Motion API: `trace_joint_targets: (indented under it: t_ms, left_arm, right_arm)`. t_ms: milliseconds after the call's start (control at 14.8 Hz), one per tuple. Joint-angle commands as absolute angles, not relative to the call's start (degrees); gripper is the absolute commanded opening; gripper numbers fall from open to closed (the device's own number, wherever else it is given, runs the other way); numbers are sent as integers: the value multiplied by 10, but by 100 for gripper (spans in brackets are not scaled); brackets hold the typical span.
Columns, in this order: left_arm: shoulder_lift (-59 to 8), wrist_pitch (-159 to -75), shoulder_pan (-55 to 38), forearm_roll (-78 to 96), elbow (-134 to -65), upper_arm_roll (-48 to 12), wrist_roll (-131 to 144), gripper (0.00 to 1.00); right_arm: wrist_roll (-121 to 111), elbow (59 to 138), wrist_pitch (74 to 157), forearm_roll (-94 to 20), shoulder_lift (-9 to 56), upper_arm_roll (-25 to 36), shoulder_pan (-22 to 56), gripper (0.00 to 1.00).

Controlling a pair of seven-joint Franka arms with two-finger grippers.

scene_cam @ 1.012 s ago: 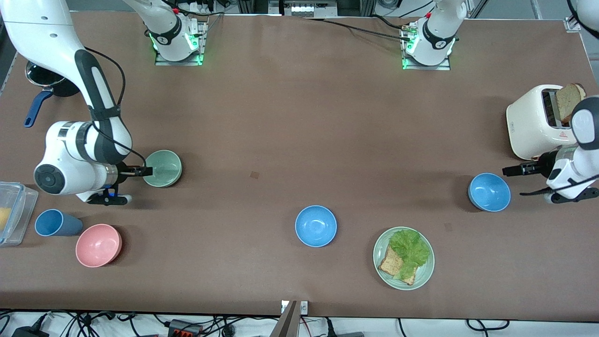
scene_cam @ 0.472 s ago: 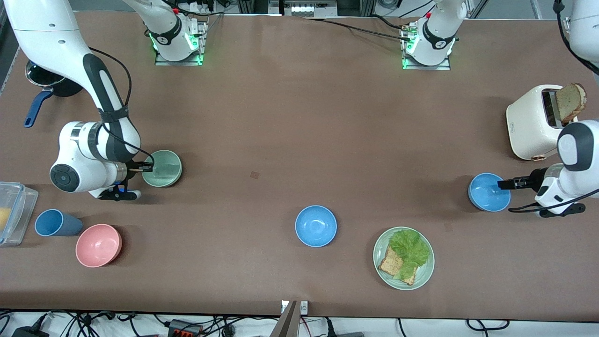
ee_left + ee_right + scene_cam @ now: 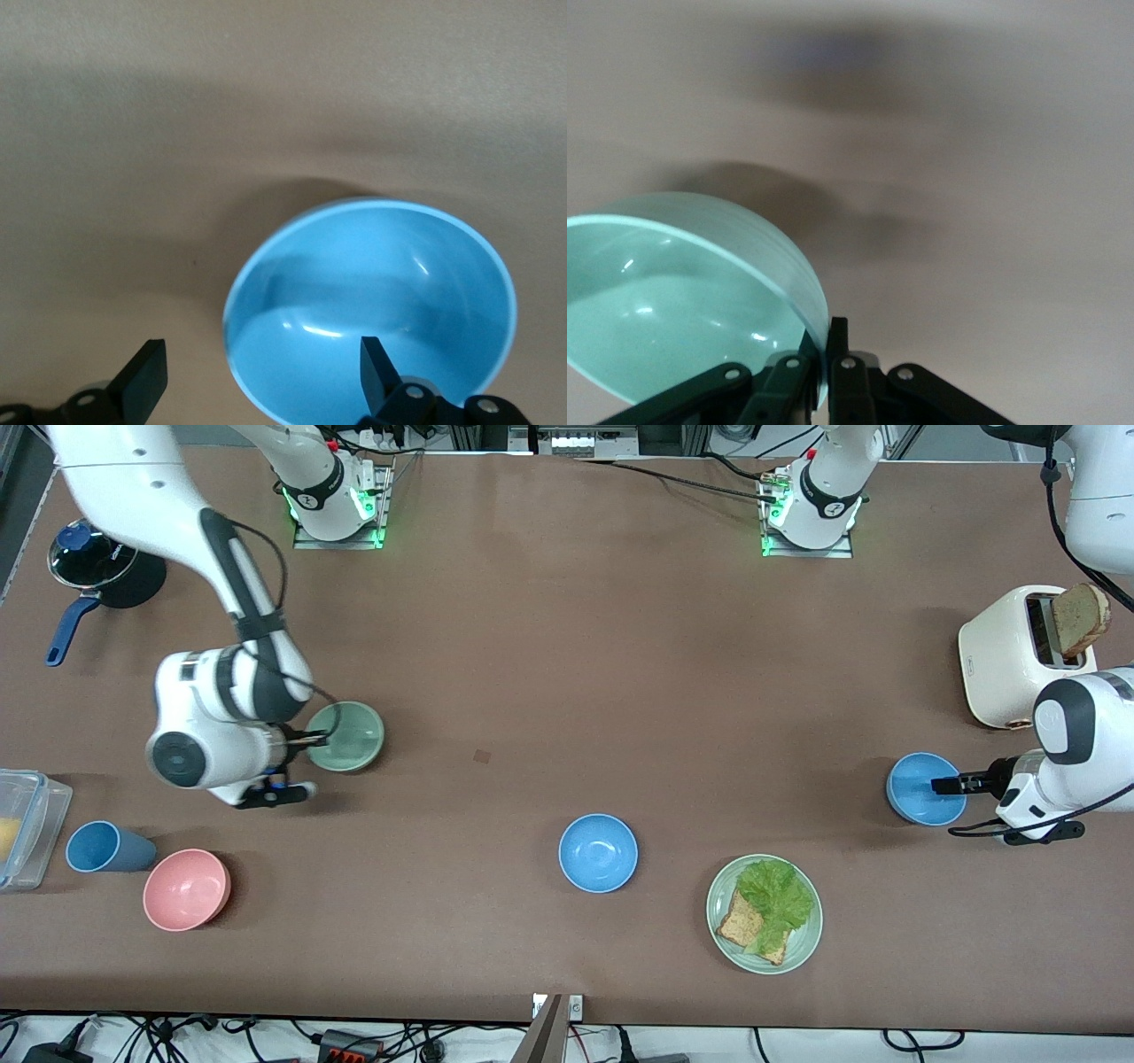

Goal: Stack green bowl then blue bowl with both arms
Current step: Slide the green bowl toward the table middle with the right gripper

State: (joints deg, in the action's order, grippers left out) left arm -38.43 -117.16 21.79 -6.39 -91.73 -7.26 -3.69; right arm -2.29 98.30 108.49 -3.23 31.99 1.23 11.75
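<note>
I see right gripper pinching green bowl rim; left gripper spread astride one blue bowl; two blue bowls, second mid-table, plate between them nearer camera.

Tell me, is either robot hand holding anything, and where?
The right gripper pinches the pale sage-green bowl by its rim. The left gripper, open, holds nothing.

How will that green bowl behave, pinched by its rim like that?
The green bowl looks rigid, so its rim likely won't flex under the right tool. Its smooth, glossy wall may slip. Held at one edge, it will probably tilt, yet it seems light.
</note>
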Motion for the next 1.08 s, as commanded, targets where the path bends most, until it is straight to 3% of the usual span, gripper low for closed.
trace_joint_targets:
  t_ms: [0,67,270,472,607,877,1012]
  left_arm:
    - [-402,-1175,228,-74,-904,-76,-58,81]
    - [-403,-1176,229,-74,-905,-76,-59,76]
    - [-403,-1176,229,-75,-906,-76,-60,45]
    - [-403,-1178,236,-74,-906,-76,-122,31]
    - [-401,-1176,237,-74,-907,-77,-141,16]
    - [-381,-1165,238,-73,-908,-83,-184,4]
    - [-366,-1139,237,-71,-908,-86,-187,2]
  right_arm:
    - [-15,934,1053,-88,317,15,197,0]
    - [-1,928,1058,-108,320,15,226,0]
    - [81,924,1084,-170,336,15,301,0]
    - [187,924,1110,-183,351,15,372,0]
    - [239,924,1150,-202,367,15,415,0]
    - [271,924,1224,-221,398,14,452,0]
    - [290,924,1244,-221,409,14,468,0]
